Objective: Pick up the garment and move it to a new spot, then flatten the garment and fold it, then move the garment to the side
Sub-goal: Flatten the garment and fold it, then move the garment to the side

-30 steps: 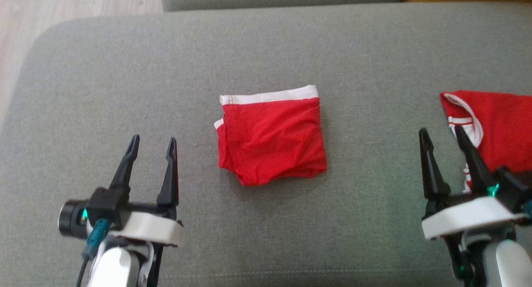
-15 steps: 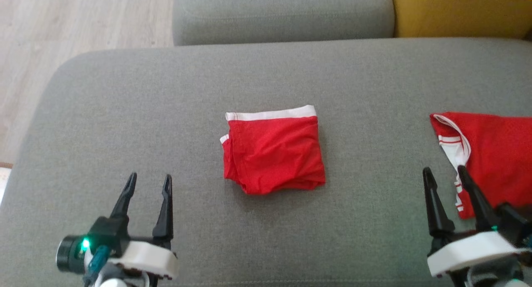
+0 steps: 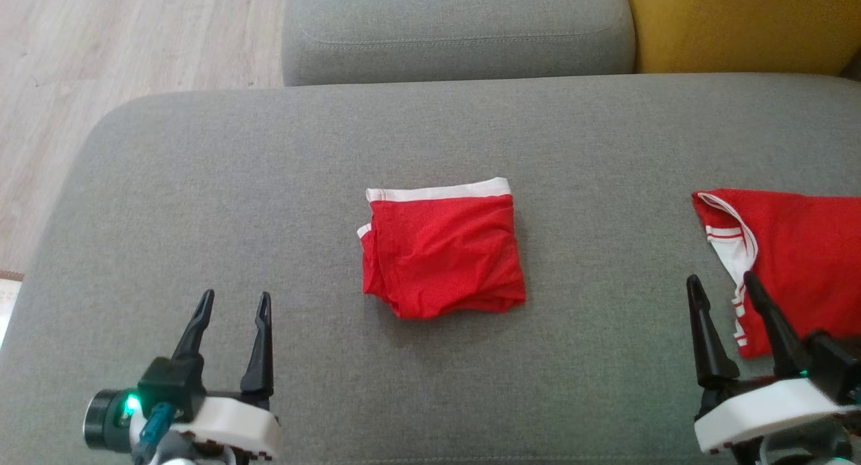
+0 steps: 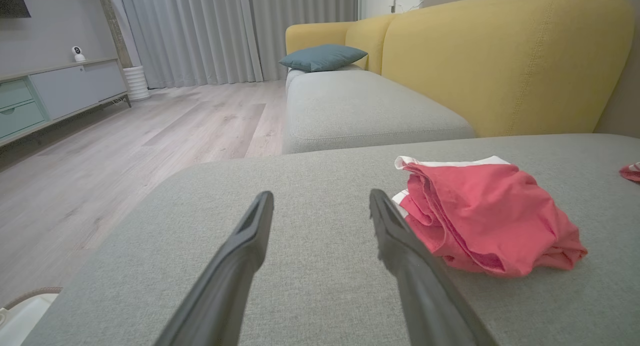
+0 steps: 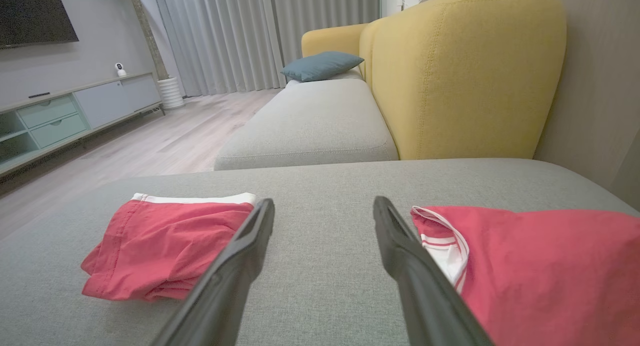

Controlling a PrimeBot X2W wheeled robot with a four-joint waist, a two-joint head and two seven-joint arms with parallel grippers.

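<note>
The red garment [image 3: 442, 255] lay folded at the centre of the grey cushion [image 3: 269, 182], with both pincers spread and empty: left gripper [image 3: 236, 295] at 7 o'clock, right gripper [image 3: 722, 278] at 5 o'clock, beside another red garment [image 3: 800, 263] at 3. Folding looked done; shifting it aside would need a grip holding all layers.
</note>
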